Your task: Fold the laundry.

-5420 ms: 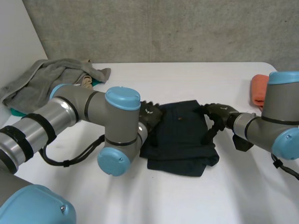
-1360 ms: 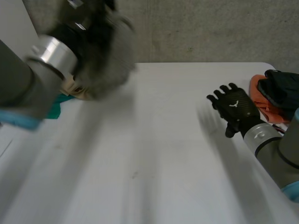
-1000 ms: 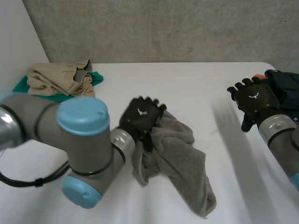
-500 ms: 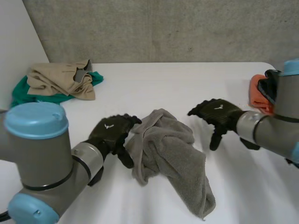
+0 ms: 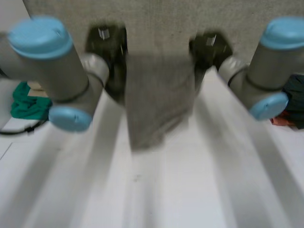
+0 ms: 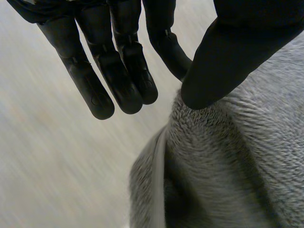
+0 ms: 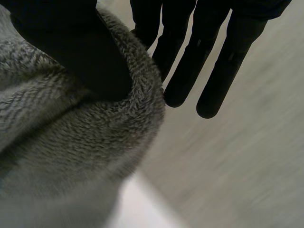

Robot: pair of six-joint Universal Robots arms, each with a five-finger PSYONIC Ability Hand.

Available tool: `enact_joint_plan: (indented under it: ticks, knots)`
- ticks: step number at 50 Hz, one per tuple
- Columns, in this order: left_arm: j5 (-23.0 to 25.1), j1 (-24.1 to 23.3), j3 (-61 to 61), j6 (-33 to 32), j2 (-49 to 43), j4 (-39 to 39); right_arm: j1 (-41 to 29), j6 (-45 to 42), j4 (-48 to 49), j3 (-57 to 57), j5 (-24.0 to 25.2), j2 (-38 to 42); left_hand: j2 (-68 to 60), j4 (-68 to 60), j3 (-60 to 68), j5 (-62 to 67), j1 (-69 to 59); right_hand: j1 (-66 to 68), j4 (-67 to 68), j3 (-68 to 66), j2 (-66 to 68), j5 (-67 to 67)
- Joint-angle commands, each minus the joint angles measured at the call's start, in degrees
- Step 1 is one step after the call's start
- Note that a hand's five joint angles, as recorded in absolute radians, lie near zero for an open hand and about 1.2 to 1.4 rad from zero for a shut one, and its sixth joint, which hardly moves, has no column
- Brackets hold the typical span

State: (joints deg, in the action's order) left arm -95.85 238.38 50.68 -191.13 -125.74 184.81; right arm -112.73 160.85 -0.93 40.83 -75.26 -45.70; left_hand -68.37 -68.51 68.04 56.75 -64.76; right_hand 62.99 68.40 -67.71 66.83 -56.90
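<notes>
A grey towel (image 5: 159, 95) hangs in the air above the white table (image 5: 190, 190), stretched between my two raised hands. My left hand (image 5: 107, 47) holds its upper left corner and my right hand (image 5: 211, 47) its upper right corner. In the left wrist view the thumb (image 6: 228, 52) presses the towel (image 6: 228, 171) edge toward the straight fingers (image 6: 118, 71). In the right wrist view the thumb (image 7: 80, 52) clamps the towel (image 7: 61, 156) rim against the fingers (image 7: 213, 57). The towel's lower edge hangs just above the table.
A green cloth (image 5: 26, 102) lies at the table's left side, behind my left arm. A dark garment (image 5: 294, 102) rests on an orange one (image 5: 280, 121) at the right edge. A grey wall stands behind the table.
Half a second ago the towel lay crumpled on the table with both hands open beside it. Both hands have since closed on its corners and lifted it upright.
</notes>
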Motion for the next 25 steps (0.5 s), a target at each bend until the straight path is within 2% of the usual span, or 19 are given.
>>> enact_joint_plan:
  ticks: [1,7,12,17,22,23,24,25]
  knots:
    - [1.10,0.68,-3.15,-6.27,8.03,16.87,-0.30,-0.54,12.00,0.03,-2.44,-11.77,-11.63,-11.49,11.96,13.25,-15.24,17.01,11.60,-12.29,13.17,-13.10]
    - [4.35,0.59,8.89,-6.45,13.76,19.44,0.32,-0.89,10.78,5.04,-2.26,-15.73,-11.63,-11.49,11.96,13.25,-15.24,17.01,11.60,-12.29,13.17,-13.10]
    - [7.61,0.33,23.83,-6.71,15.79,19.27,0.41,-2.38,4.54,13.82,-0.95,-16.26,-11.63,-11.49,11.96,13.25,-15.24,17.01,11.60,-12.29,13.17,-13.10]
    - [8.23,0.15,34.56,-6.71,14.30,19.62,0.41,-5.10,-2.48,25.14,0.02,-15.48,-11.63,-11.49,11.96,13.25,-15.24,17.01,11.60,-12.29,13.17,-13.10]
    - [8.14,0.50,42.29,-6.62,7.98,19.44,0.06,-8.44,-3.73,35.70,0.46,-13.45,-11.63,-11.49,11.96,13.25,-15.24,17.01,11.60,-12.29,13.17,-13.10]
    - [8.14,0.51,42.74,-6.62,7.45,19.44,-0.12,-9.76,-3.47,37.29,0.64,-13.10,-8.16,-8.01,8.48,9.77,-11.76,17.01,11.60,-12.29,13.17,-13.10]
    - [8.05,0.51,43.18,-6.54,7.09,19.44,-0.21,-10.73,-3.20,38.35,0.90,-13.10,7.03,7.17,-6.71,-5.41,3.43,17.01,11.60,-12.29,13.17,-13.10]
    - [7.79,0.68,43.71,-6.45,6.92,19.53,-0.21,-13.43,-2.33,40.18,1.69,-13.10,39.82,39.97,-39.50,-38.21,36.22,17.01,11.60,-12.29,13.17,-13.10]
